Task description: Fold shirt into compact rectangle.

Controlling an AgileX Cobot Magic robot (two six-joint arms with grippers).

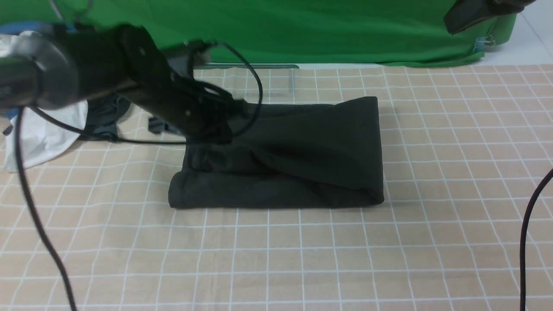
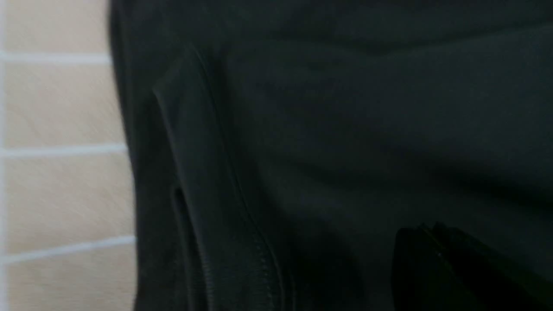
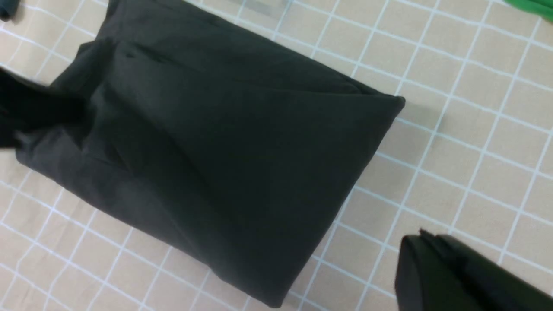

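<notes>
Folded shirt (image 1: 293, 155) lies flat, long axis left-right. Left pincer (image 1: 211, 129) closed at its left edge; whether it grips cloth is unclear. Right pincer (image 3: 436, 276) closed, empty.

surface: beige grid cloth (image 1: 302, 259) | on it: folded black shirt (image 1: 302, 155), white garment (image 1: 47, 129), possibly grey garment (image 1: 106, 114)

The shirt (image 1: 293, 155) lies mid-table (image 1: 453, 172); other garments (image 1: 47, 129) lie behind it to its left.

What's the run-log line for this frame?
shirt: folded, rumpled | left gripper: shut, at shirt's far-left edge | right gripper: shut, clear
</notes>
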